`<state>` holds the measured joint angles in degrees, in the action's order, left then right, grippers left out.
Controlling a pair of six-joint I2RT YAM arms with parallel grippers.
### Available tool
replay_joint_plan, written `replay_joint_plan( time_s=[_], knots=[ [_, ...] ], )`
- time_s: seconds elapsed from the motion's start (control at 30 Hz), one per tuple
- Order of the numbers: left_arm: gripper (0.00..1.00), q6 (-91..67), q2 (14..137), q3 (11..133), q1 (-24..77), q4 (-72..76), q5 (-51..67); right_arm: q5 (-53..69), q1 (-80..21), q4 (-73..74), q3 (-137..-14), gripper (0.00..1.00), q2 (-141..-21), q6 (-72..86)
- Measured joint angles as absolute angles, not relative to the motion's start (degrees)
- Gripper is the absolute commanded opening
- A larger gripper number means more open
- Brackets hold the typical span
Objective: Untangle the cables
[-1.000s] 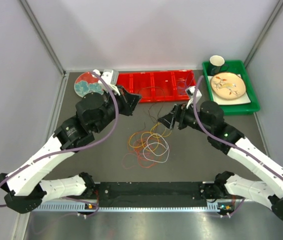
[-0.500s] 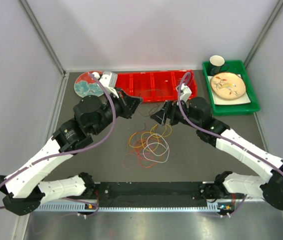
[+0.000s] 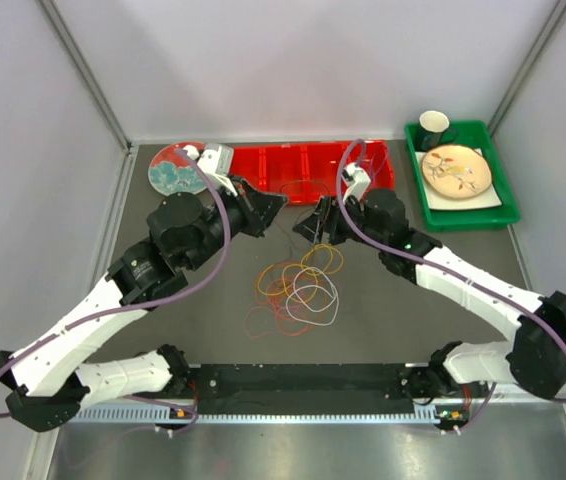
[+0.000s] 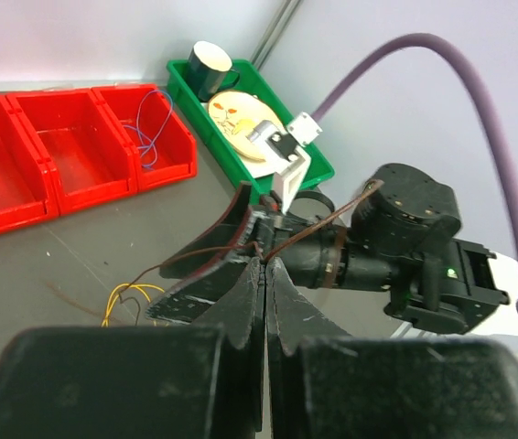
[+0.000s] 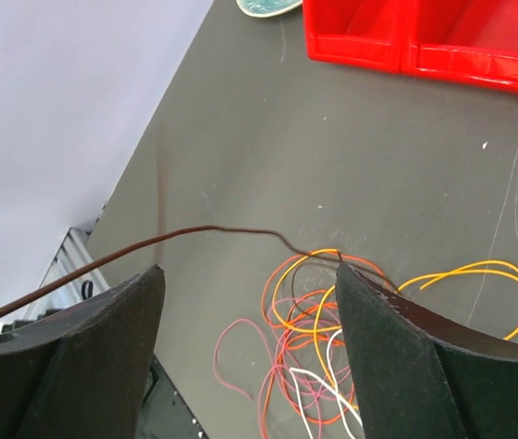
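Brown cable [image 5: 222, 228] pinched in left hand [image 4: 264, 274]

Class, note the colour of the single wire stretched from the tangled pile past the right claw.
Dark brown; the wire shows best in the right wrist view.

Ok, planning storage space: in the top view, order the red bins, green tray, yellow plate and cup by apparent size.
1. Red bins and green tray: too close to rank; bins longer, tray deeper, bins partly hidden.
2. Yellow plate, inside the tray.
3. Cup, smallest.
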<state>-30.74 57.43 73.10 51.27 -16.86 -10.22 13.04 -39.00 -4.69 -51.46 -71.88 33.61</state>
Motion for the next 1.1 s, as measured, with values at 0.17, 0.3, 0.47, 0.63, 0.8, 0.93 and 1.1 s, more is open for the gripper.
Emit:
replay_joint_plan(
  time_s=[0.17, 0.3, 0.47, 0.63, 0.8, 0.93, 1.1],
  knots=[
    [0.00, -31.48, 56.71, 72.69, 51.27, -16.58, -10.33, 12.84, -39.00, -5.43, -52.99, 0.70, -75.59, 33.36],
    [0.00, -32.51, 56.21, 72.66, 51.27, -15.86, -11.29, 13.32, -39.00, -7.81, -53.04, 0.70, -77.97, 33.21],
    [0.00, -35.27, 55.51, 72.66, 51.27, -14.68, -14.61, 14.20, -39.00, -11.29, -53.04, 0.59, -79.85, 33.26],
    [0.00, -37.34, 54.74, 72.69, 51.27, -13.15, -17.10, 15.44, -39.00, -13.56, -53.04, 0.36, -80.60, 33.54],
    [0.00, -38.28, 54.78, 72.71, 51.27, -13.08, -17.91, 16.21, -39.00, -14.59, -53.04, 0.00, -81.32, 33.67],
    [0.00, -38.46, 54.61, 72.71, 51.27, -13.30, -18.52, 16.27, -39.00, -13.69, -53.25, 0.00, -81.52, 33.52],
    [0.00, -38.44, 51.59, 71.59, 51.27, -15.66, -21.28, 14.72, -38.98, -7.70, -57.45, 0.00, -81.49, 32.75]
  ],
)
